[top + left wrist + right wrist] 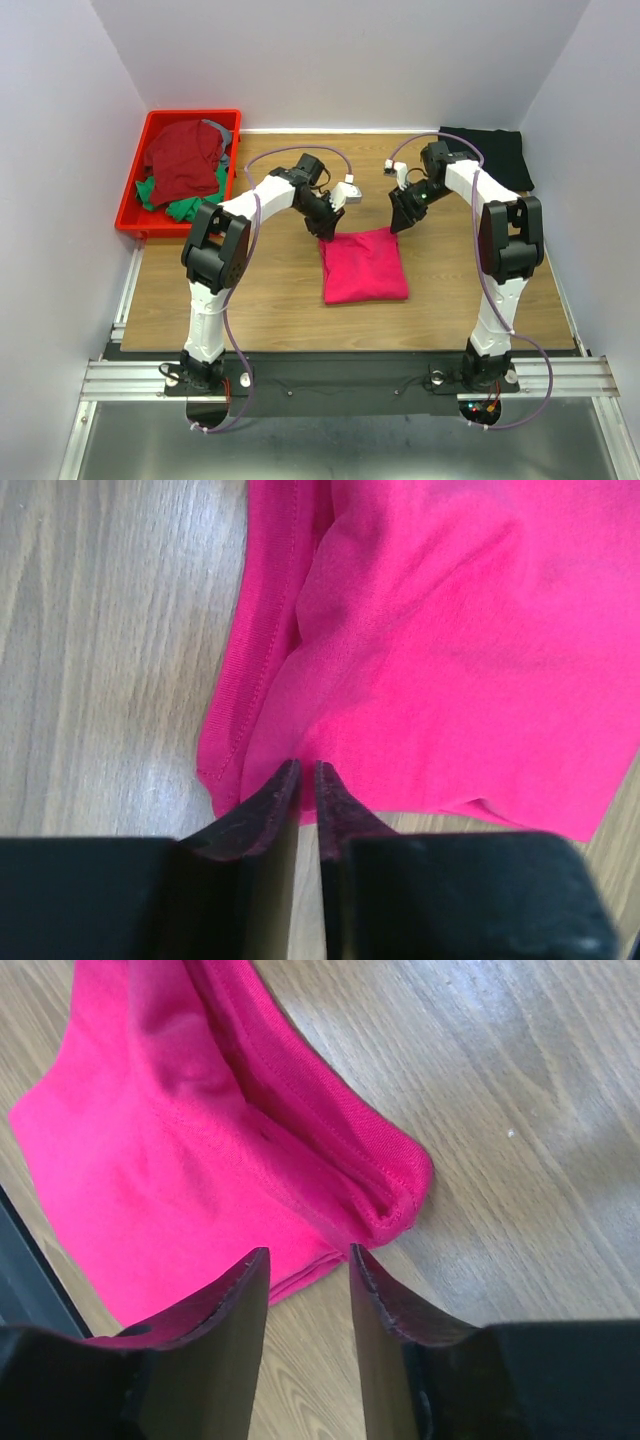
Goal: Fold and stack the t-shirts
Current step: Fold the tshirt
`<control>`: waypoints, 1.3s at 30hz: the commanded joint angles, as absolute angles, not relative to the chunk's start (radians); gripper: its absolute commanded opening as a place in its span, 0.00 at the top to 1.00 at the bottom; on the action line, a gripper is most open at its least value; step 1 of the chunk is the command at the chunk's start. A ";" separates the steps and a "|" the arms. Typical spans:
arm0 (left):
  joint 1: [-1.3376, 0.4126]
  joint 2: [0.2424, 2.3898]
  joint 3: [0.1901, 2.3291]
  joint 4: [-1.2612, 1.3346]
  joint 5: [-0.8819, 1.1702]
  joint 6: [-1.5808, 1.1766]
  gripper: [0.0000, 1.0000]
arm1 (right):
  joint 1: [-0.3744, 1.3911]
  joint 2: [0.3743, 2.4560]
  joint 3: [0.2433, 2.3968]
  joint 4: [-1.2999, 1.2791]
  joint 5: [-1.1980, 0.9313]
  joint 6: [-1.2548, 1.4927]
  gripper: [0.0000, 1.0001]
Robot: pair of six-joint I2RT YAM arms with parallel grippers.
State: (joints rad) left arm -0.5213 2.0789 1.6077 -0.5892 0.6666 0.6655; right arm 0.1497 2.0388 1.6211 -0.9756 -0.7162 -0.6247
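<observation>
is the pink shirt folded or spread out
Folded: the pink t-shirt lies as a compact square on the wooden table, and both wrist views show stacked cloth layers at its edges.

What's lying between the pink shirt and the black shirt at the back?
Nothing lies there: only bare wooden table, with the right pincer reaching over it, as the top view shows.

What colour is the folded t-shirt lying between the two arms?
Bright pink-red, plain; the folded t-shirt shows best in the top external view.
</observation>
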 commanded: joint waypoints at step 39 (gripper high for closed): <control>-0.503 2.023 1.684 -0.704 0.663 0.764 1.00 | 0.153 1.984 1.641 -0.986 -0.687 -0.678 0.99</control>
State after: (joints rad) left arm -0.5129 2.1155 1.6630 -0.6456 0.6514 0.7376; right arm 0.1509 2.0838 1.6230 -0.9867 -0.7025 -0.6804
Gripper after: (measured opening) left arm 0.020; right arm 0.012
